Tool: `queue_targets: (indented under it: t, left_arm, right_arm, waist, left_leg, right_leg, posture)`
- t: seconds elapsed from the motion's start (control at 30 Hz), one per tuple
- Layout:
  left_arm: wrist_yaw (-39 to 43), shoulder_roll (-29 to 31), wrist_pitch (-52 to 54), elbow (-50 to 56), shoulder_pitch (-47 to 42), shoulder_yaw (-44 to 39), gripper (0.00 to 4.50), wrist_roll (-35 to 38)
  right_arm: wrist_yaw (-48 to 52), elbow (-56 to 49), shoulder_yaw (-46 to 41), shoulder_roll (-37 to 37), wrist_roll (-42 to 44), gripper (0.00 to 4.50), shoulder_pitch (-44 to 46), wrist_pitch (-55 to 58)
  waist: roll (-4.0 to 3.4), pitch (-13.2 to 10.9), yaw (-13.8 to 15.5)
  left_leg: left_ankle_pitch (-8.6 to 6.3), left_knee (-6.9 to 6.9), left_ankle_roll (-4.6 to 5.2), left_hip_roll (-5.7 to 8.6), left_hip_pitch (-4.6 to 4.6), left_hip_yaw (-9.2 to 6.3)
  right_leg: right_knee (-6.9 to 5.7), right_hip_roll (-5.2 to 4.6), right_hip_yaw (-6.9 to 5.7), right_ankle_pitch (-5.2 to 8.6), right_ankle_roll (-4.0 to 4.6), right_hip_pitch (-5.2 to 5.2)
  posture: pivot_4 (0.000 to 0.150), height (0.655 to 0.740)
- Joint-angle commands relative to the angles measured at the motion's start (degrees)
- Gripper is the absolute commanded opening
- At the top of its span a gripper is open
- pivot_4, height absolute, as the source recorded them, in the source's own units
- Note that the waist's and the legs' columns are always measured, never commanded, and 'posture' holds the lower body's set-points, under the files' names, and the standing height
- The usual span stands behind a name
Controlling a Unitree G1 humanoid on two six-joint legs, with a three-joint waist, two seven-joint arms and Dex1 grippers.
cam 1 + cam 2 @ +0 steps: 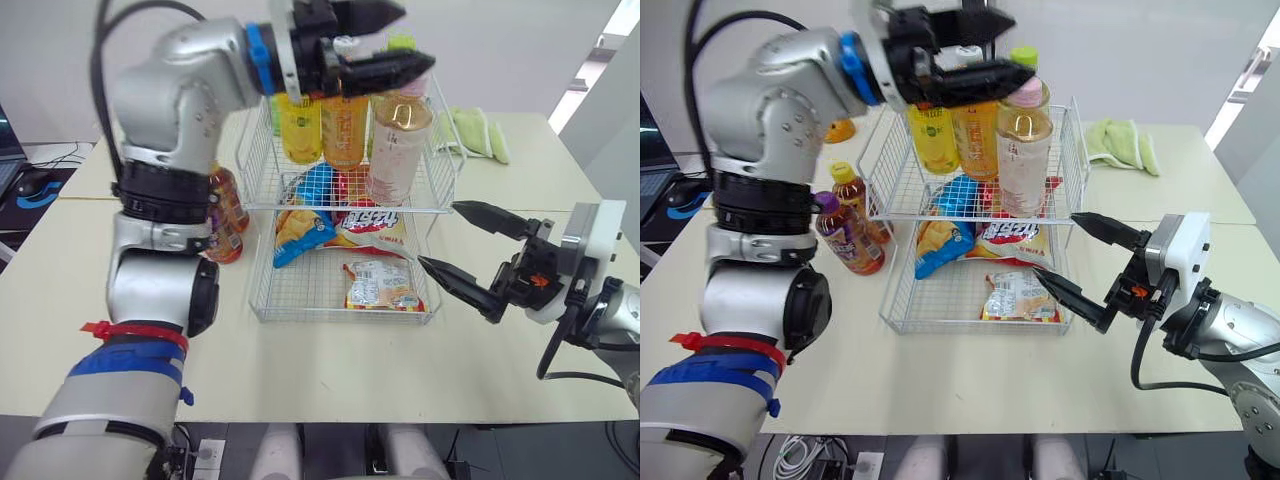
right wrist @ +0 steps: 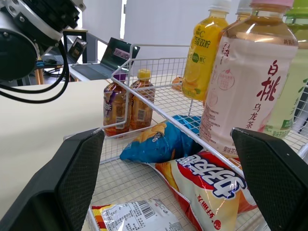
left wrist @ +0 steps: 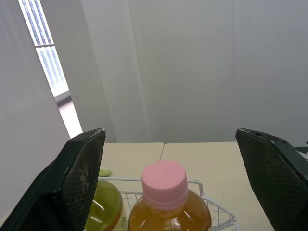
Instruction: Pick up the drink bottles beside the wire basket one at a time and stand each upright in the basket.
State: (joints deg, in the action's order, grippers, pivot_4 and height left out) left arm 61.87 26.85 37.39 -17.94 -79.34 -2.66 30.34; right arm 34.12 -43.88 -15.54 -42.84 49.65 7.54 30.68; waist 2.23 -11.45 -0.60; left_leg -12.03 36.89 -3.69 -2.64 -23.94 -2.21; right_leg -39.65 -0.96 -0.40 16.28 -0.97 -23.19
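Observation:
A two-tier white wire basket [image 1: 300, 295] stands mid-table. Its upper tier holds several upright bottles: a yellow one [image 1: 300, 125], an orange one [image 1: 345, 125], a pink-capped peach tea bottle [image 1: 398, 140] and a green-capped one [image 1: 1023, 57] behind it. My left gripper [image 1: 415, 38] is moving, open, still short of the pink cap [image 3: 164, 180] and not touching it. Two brown tea bottles [image 1: 848, 235] stand on the table against the basket's left side. My right gripper [image 1: 438, 235] is open at the basket's right side, about level with the upper tier's floor and empty.
Snack bags lie in the lower tier: a blue one [image 1: 305, 215], a red-and-white one [image 1: 370, 225] and a flat packet [image 1: 380, 285]. A green cloth [image 1: 478, 132] lies at the back right of the table. A laptop [image 2: 113, 55] sits far off to the left.

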Motion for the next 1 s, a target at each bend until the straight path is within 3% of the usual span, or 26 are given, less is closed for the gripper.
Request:
queue_targets:
  t: [0.03, 0.27, 0.5, 0.67, 0.77, 1.0]
  left_arm:
    - [-0.6, 4.8, 4.5, 7.0, 2.0, -5.4, 4.47, 4.5]
    - [-8.9, 13.9, 12.0, 20.4, 16.3, -16.4, 4.47, 9.7]
    - [-18.2, 18.8, 13.0, 33.3, 40.3, -32.3, 4.47, 10.4]
    - [-21.8, 16.5, 11.8, 41.0, 58.9, -45.2, 4.47, 12.1]
    - [-22.4, 10.9, 9.3, 45.0, 71.5, -50.3, 4.47, 12.0]
    - [-22.2, -5.5, -2.0, 51.9, 97.3, -50.4, 4.47, 9.7]
  right_arm:
    - [2.5, 0.3, 1.2, -0.4, 0.4, 4.50, 2.7, -1.2]
    - [8.9, 3.6, 5.5, 0.7, 0.7, 4.50, 7.4, -2.2]
    - [17.8, 10.3, 11.7, 2.5, -3.4, 4.50, 13.0, -5.9]
    - [21.8, 13.3, 14.2, 4.8, -2.8, 4.50, 17.1, -5.7]
    - [23.6, 14.8, 15.2, 5.8, -2.7, 4.50, 18.6, -5.5]
    - [25.2, 16.5, 16.1, 7.2, -3.5, 4.50, 20.7, -5.6]
  waist:
    - [-0.01, 0.0, -0.2]
    - [-0.03, 0.0, -1.0]
    - [-0.04, 0.0, -1.1]
    - [-0.04, 0.0, -0.9]
    - [-0.02, 0.1, -0.4]
    - [0.06, 0.2, 0.2]
  left_leg:
    - [0.00, 0.00, 0.00, 0.00, 0.00, 0.00]
    - [0.00, 0.02, -0.01, -0.02, 0.10, -0.03]
    - [0.00, 0.00, -0.01, -0.04, 0.18, 0.01]
    - [0.00, 0.03, -0.01, -0.06, 0.15, -0.01]
    - [0.00, 0.03, -0.01, -0.06, 0.14, -0.13]
    - [0.00, 0.02, -0.01, -0.06, 0.19, -0.01]
  right_leg:
    - [0.00, 0.00, 0.00, 0.00, 0.00, 0.00]
    - [-0.24, -0.04, 0.01, 0.00, 0.01, 0.00]
    - [-0.27, -0.08, 0.03, -0.15, 0.26, 0.02]
    - [-0.24, -0.11, 0.01, -0.16, 0.28, 0.01]
    - [-0.21, -0.09, -0.12, -0.16, 0.30, 0.04]
    - [-0.20, -0.16, 0.02, -0.16, 0.32, 0.06]
  posture:
    - [0.150, 0.7400]
    - [0.150, 0.7400]
    - [0.150, 0.7400]
    - [0.150, 0.7400]
    - [0.150, 0.7400]
    - [0.150, 0.7400]
